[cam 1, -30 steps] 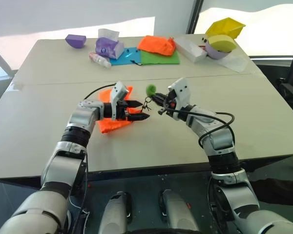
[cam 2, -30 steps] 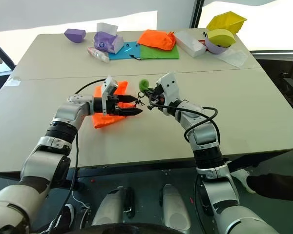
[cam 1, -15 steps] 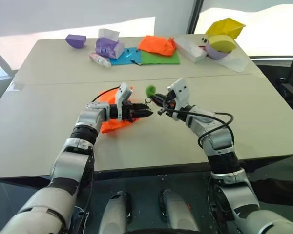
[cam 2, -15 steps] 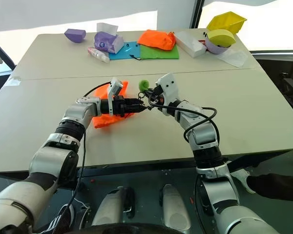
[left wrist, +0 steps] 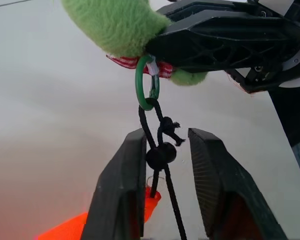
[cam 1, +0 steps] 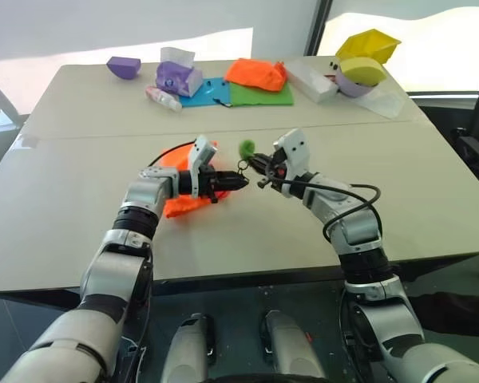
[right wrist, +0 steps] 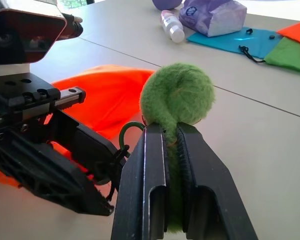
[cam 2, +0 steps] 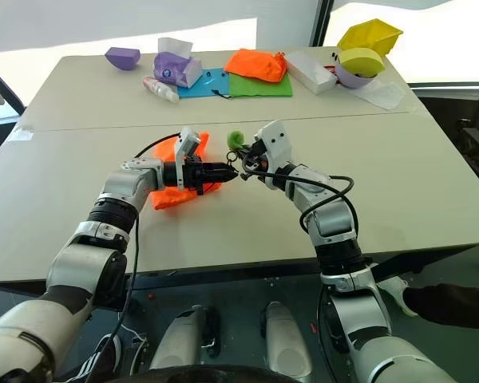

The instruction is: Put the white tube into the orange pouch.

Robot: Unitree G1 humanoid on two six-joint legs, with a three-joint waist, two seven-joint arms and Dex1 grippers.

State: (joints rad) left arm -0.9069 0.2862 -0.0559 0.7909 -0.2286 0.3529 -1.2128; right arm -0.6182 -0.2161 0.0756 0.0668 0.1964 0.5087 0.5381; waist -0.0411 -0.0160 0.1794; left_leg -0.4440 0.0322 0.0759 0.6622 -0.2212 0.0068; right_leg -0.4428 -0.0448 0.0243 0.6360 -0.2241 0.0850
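So the orange pouch is lying flat on the table under the left arm, and the white tube is still over by the purple tissue pack, so nothing's going in yet. The right gripper stays clamped on the fuzzy green charm, with the dark cord hanging from it. The left gripper was wide a second ago and has narrowed around the cord's bead without quite pinching it, so they're probably still loosening the drawstring.
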